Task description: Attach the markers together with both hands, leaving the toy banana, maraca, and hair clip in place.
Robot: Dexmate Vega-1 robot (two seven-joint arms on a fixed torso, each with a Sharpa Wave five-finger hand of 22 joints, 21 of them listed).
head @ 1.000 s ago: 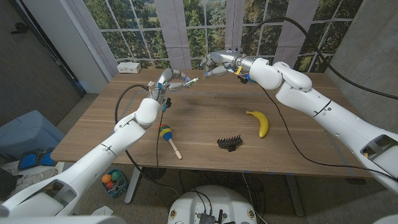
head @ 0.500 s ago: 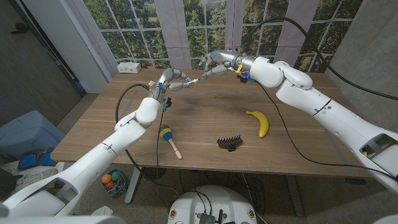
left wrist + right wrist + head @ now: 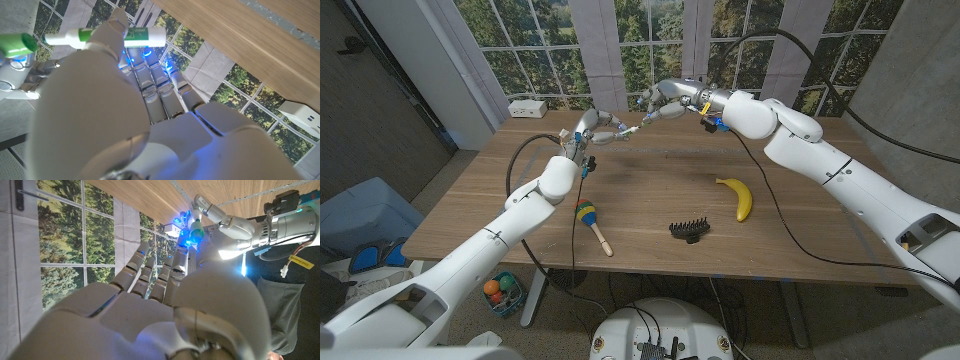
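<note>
Head view: one marker (image 3: 629,131), white-barrelled, green at the tip, gripped by the left hand (image 3: 595,129) above the far table (image 3: 650,205); right hand (image 3: 660,104) just beyond its tip. Nearer the robot: one toy banana (image 3: 739,196), one maraca (image 3: 590,222), one hair clip (image 3: 688,230).

Left wrist view: marker (image 3: 142,36) white and uncapped, across the left hand's fingertips (image 3: 116,22).

Right wrist view: green marker cap held in the right hand's fingertips.

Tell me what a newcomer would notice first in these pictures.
The two hands meeting above the table's far side: the left hand holds a green-and-white marker out toward the right hand. Nearer the robot, untouched on the table, lie the toy banana, black hair clip and colourful maraca.
</note>
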